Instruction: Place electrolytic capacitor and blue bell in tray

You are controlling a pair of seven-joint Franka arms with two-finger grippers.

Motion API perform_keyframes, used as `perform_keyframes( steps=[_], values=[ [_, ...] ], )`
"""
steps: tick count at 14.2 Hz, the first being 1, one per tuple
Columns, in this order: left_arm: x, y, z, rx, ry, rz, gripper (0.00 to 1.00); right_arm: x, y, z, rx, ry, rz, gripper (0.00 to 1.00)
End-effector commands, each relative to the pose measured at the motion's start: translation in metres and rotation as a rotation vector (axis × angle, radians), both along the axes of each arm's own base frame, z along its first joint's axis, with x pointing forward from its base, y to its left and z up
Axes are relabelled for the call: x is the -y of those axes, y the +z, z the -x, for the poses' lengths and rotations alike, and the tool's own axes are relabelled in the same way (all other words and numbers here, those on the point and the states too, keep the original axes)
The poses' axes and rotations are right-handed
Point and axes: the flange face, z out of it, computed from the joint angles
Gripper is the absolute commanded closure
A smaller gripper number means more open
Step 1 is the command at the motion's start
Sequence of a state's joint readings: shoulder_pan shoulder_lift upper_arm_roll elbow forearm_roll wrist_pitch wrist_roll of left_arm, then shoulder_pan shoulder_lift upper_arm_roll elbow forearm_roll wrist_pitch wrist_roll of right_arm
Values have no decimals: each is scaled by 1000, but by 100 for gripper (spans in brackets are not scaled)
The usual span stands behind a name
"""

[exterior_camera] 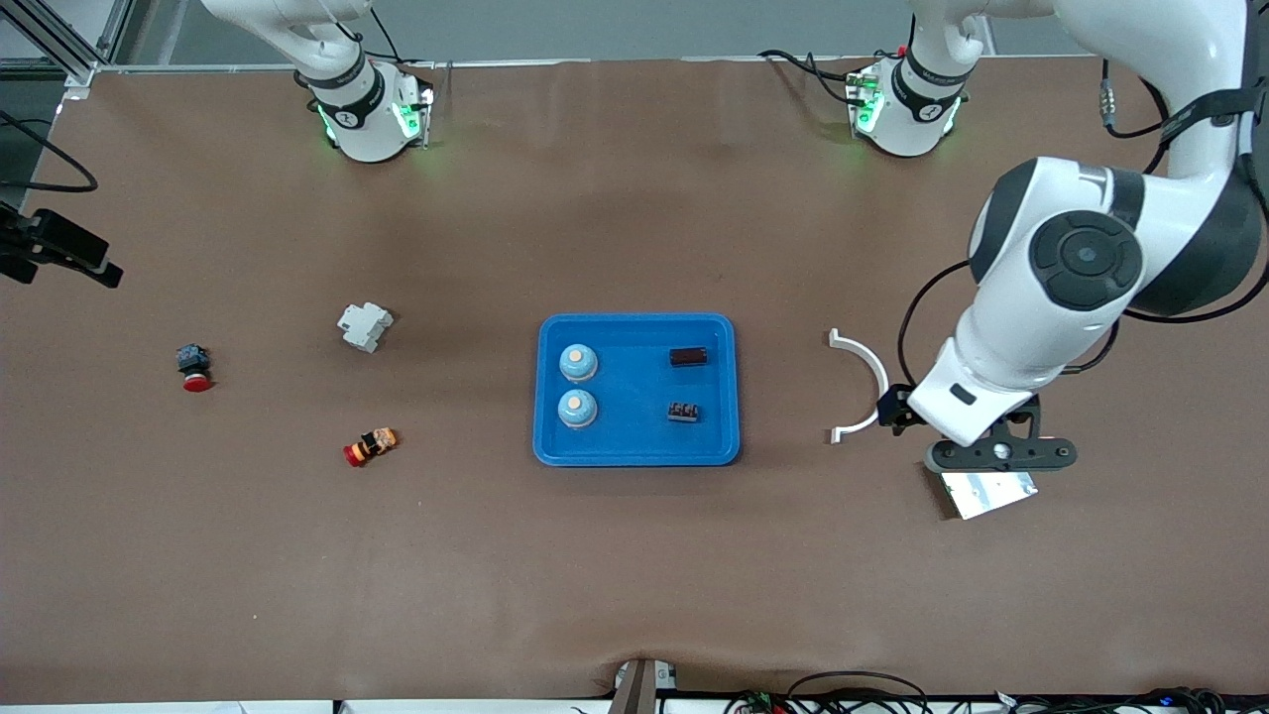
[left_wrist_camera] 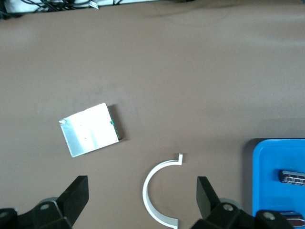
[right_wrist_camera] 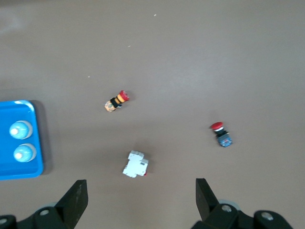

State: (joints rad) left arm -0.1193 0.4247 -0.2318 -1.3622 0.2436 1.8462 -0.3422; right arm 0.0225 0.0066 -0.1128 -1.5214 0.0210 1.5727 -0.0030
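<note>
1. Front view: the blue tray [exterior_camera: 636, 327] holds four things: two blue bells [exterior_camera: 578, 363], one dark capacitor [exterior_camera: 688, 356] and one small black part [exterior_camera: 683, 412]. Toward the right arm's end lie three things: a white breaker [exterior_camera: 364, 326], a red button [exterior_camera: 193, 368], an orange switch [exterior_camera: 371, 446]. Toward the left arm's end lie a white arc [exterior_camera: 859, 383] and a silver plate [exterior_camera: 989, 492].
2. Left wrist view: the left gripper [left_wrist_camera: 142, 196] is wide and empty, over the arc.
3. Right wrist view: the right gripper [right_wrist_camera: 141, 196] is wide and empty, over the breaker.
</note>
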Motion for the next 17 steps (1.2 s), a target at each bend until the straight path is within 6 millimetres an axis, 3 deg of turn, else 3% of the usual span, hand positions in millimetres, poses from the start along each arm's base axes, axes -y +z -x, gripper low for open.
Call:
perform_keyframes(
  steps=[1, 5, 7, 10, 13, 15, 17],
  values=[
    [-20, 13, 8, -23, -29, 3, 0, -3, 4, -1, -2, -14, 37, 0],
    [-37, 37, 15, -24, 0, 35, 0, -4, 5, -2, 5, -11, 32, 0],
    [-60, 57, 24, -55, 9, 72, 0, -3, 3, -3, 2, -12, 32, 0],
    [-93, 82, 49, -63, 11, 59, 0, -5, -1, -2, -16, -8, 40, 0],
    [-103, 95, 77, -64, -8, 53, 0, -6, 0, -2, -11, -6, 37, 0],
    [-125, 104, 91, -78, -22, 77, 0, -6, 1, -3, -3, -6, 36, 0],
    [-131, 110, 104, -120, -65, 89, 0, -8, 2, -3, -1, -6, 31, 0]
  ],
)
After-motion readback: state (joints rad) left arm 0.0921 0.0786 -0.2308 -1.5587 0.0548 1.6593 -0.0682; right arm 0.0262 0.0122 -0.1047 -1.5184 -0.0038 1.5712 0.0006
